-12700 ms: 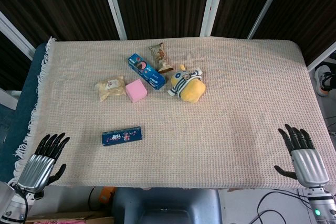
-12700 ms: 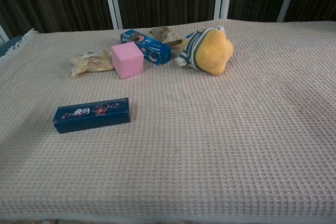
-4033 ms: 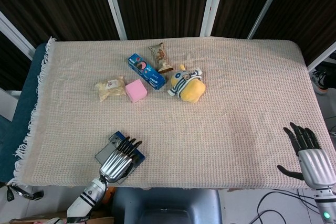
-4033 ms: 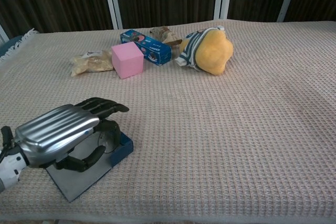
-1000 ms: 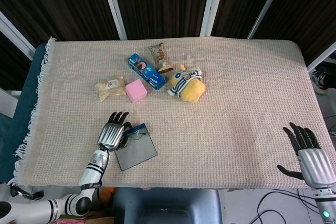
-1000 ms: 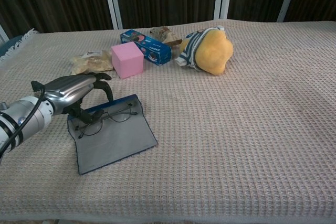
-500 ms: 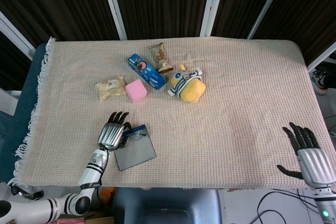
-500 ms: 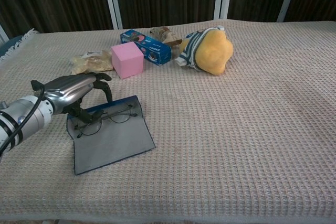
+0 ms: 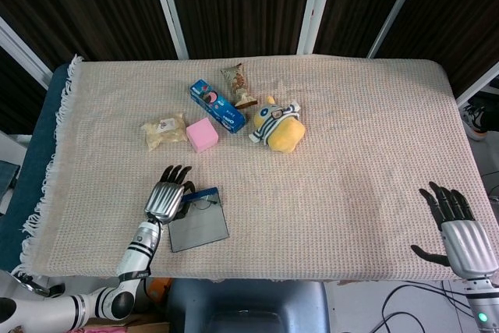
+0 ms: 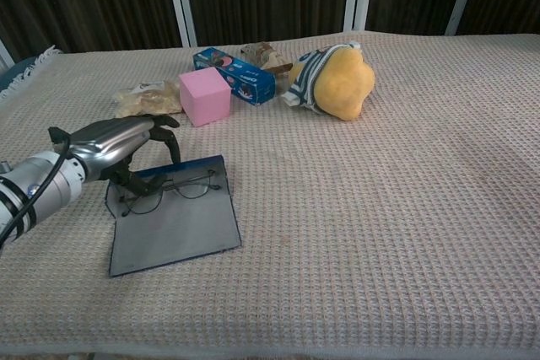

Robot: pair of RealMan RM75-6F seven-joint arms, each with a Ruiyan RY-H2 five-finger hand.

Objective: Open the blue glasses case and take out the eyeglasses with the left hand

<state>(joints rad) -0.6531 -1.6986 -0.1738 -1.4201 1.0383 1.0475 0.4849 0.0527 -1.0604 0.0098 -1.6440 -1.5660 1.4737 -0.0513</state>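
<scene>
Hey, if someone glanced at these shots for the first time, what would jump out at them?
Near the front left, the left hand arches over the opened blue glasses case, with the eyeglasses lying in it. Farther back sits a yellow plush toy beside a pink cube.

No lettering comes through clearly anywhere. The blue snack box (image 10: 235, 75) carries printed pictures and a logo, too small to make out. The pale snack bag (image 9: 164, 131) shows a red mark, unreadable. Nothing else here shows text.
</scene>
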